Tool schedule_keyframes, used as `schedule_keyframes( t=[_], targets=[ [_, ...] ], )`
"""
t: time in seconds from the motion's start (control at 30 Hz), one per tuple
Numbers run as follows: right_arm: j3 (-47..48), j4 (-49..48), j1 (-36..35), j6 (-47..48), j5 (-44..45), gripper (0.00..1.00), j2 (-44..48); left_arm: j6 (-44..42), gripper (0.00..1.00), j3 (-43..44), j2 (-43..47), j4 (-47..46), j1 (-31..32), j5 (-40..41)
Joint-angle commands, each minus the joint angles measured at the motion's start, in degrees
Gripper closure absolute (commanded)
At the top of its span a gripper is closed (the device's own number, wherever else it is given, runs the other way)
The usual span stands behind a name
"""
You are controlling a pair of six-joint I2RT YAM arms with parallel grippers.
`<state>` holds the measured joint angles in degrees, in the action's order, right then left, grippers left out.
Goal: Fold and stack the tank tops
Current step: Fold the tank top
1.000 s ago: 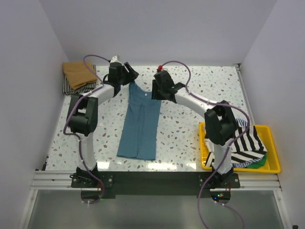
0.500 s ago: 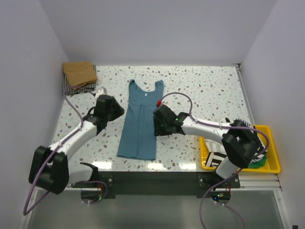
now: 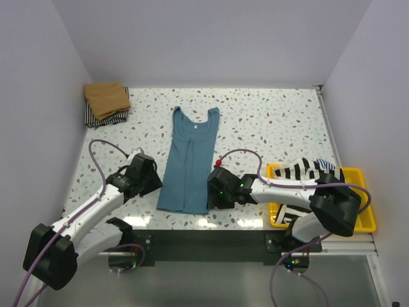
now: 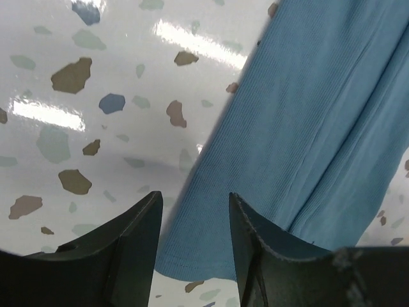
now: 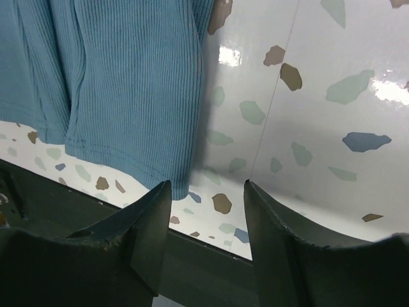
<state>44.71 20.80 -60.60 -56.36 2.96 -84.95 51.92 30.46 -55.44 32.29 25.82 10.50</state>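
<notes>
Speckled terrazzo table (image 3: 275, 121) fills the space between plain pale walls, and the work on it looks, by my reading, roughly midway. At the far left corner a folded tan-brown tank top (image 3: 107, 96) sits on a folded striped tank top (image 3: 102, 118), so two pieces appear done and stacked. The teal-blue tank top (image 3: 190, 160) lies flat near the middle of the table at full width; the wrist views show a lengthwise centre crease, but its sides are not turned in and the crosswise fold is not yet made. Its long axis runs from the near edge toward the far wall, leaning slightly so the strap end sits a little to the right of the hem; the straps and neckline point away from the arm bases, and the hem lies close to the near edge. The left gripper (image 4: 192, 211) hovers at the hem's left corner, jaws spread apart with the cloth edge showing between them and nothing gripped. The right gripper (image 5: 206, 192) hangs at the hem's right corner, likewise spread and empty. More striped tank tops (image 3: 305, 170) wait in the yellow tray (image 3: 367, 220) at the right, partly hidden by the right arm, so several folds and the stacking of the teal piece remain.
</notes>
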Motion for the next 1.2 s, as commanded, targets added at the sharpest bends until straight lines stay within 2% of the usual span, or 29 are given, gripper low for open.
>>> schedule_keyframes(
  t=[0.0,0.27,0.57,0.77,0.93,0.97,1.07,1.1,1.17],
  targets=[
    [-1.72,-3.48,-0.40,-5.60,-0.15,0.47,3.12,1.69,0.49,-0.66,-1.77,3.56,1.94,-1.45],
    [-3.57,-6.73,-1.10,-7.97,-2.87,0.47,1.54,2.84,0.49,-3.47,-0.11,5.85,4.58,-3.29],
    [-2.78,-8.05,-3.21,-9.65,-2.87,0.49,-1.71,2.40,0.51,-4.18,-3.27,4.53,6.34,-5.05],
    [-3.49,-8.49,-3.39,-9.82,-2.79,0.57,-3.47,2.92,0.55,-5.23,-3.88,4.71,8.62,-6.28],
    [-2.87,-6.48,-3.39,-8.60,-2.26,0.72,-4.35,4.68,0.67,-6.72,-5.38,2.78,12.75,-7.34],
    [-2.87,-5.95,-3.39,-7.81,-1.74,0.79,-4.26,5.03,0.69,-6.81,-5.38,2.43,13.28,-7.69],
    [-2.09,-3.14,-3.39,-5.62,-0.68,0.90,-3.74,5.65,0.81,-6.64,-5.38,1.63,14.95,-8.21],
    [-1.91,-1.91,-3.47,-5.00,-0.59,0.92,-3.47,5.65,0.88,-6.55,-5.38,1.20,15.74,-8.48],
    [-1.82,-0.85,-3.47,-3.67,-0.50,0.96,-2.86,6.69,0.95,-6.20,-5.03,1.89,16.97,-8.66]
  ],
)
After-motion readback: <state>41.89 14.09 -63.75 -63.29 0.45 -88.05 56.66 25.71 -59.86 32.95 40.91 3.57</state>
